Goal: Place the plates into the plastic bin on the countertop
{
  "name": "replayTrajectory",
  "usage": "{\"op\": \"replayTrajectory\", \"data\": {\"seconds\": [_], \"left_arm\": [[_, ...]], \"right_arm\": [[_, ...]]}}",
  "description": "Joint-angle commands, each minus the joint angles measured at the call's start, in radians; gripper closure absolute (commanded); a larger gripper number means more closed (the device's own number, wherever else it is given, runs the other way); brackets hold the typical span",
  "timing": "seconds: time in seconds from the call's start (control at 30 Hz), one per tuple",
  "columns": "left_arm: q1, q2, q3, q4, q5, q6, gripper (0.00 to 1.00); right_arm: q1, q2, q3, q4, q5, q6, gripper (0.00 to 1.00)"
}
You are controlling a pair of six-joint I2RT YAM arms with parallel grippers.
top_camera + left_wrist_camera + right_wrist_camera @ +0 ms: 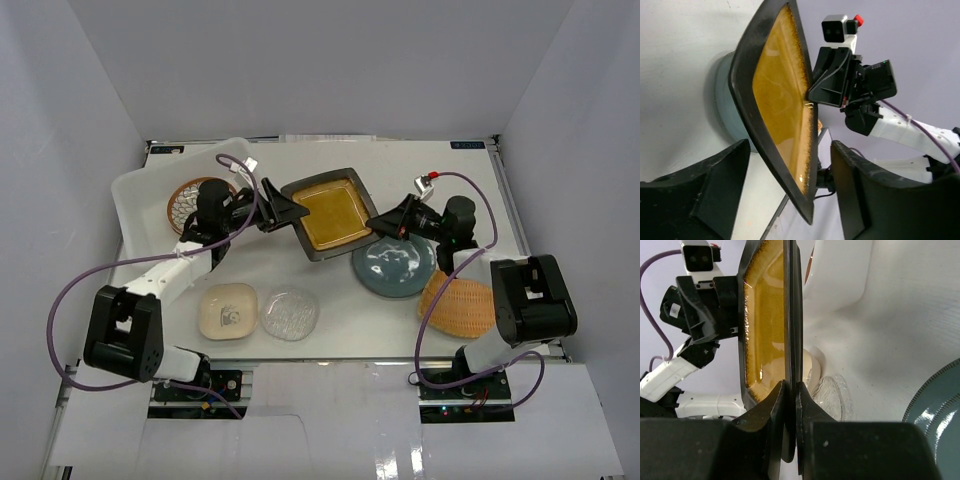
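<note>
The black-rimmed amber square plate (330, 213) hangs tilted above the countertop (330, 335) between both grippers. My right gripper (379, 224) is shut on its right rim, and the wrist view shows the jaws (790, 390) pinching the thin edge of the plate (765, 325). My left gripper (289, 212) is open, and its fingers (715, 190) straddle the plate's left rim (785, 165) with gaps on both sides. The white plastic bin (140, 195) stands at the back left and holds the brown-and-white petal plate (190, 200). The tan floral plate is at the front left.
The teal plate (393, 268) lies below the right gripper. The orange woven plate (458, 305) is at the front right. The small tan floral plate (228, 310) and the clear glass plate (290, 314) lie at the front left. White walls enclose the table.
</note>
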State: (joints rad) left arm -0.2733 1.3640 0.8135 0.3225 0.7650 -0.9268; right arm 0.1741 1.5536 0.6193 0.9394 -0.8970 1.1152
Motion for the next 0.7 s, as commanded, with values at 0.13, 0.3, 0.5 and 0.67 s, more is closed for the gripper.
{"op": "replayTrajectory", "data": {"seconds": [0.13,0.3,0.5,0.67], "left_arm": [[-0.017,0.052,0.055,-0.003,-0.050,0.049,0.49],[-0.017,0.030,0.067,-0.016,-0.073,0.055,0.96],[0.048,-0.061,0.082,-0.037,-0.119,0.007,1.00],[0.253,-0.155,0.139,-0.146,-0.153,-0.007,1.00]], "right_arm": [[0.047,-0.015,0.065,0.142,-0.014,0.015,0.92],[0.056,0.003,0.051,0.133,0.003,0.008,0.91],[0.056,-0.048,0.040,0.006,0.023,-0.081,0.29],[0.054,-0.142,0.034,-0.171,0.067,-0.218,0.09]]}}
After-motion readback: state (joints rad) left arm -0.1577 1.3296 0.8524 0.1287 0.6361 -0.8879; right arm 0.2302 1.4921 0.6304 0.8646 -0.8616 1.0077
